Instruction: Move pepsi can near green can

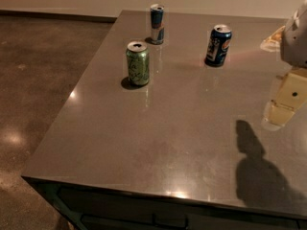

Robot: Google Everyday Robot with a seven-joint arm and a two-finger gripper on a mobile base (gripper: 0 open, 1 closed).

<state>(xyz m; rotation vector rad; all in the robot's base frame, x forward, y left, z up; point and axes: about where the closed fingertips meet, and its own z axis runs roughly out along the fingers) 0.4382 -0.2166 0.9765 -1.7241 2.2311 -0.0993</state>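
The pepsi can (218, 45) is dark blue with a round logo and a silver top. It stands upright at the back right of the grey table (158, 128). The green can (137, 63) is light green with a mottled pattern and stands upright to the left of the middle, well apart from the pepsi can. My gripper (281, 108) hangs at the right edge of the view, above the table. It is to the right of the pepsi can, nearer the camera, and touches nothing.
A slimmer, taller blue-and-silver can (157, 24) stands at the back, behind the green can. The pale shape at the right, partly behind the arm, is my gripper's other finger. The arm's shadow (254, 166) falls on the front right. The floor (38, 80) lies to the left.
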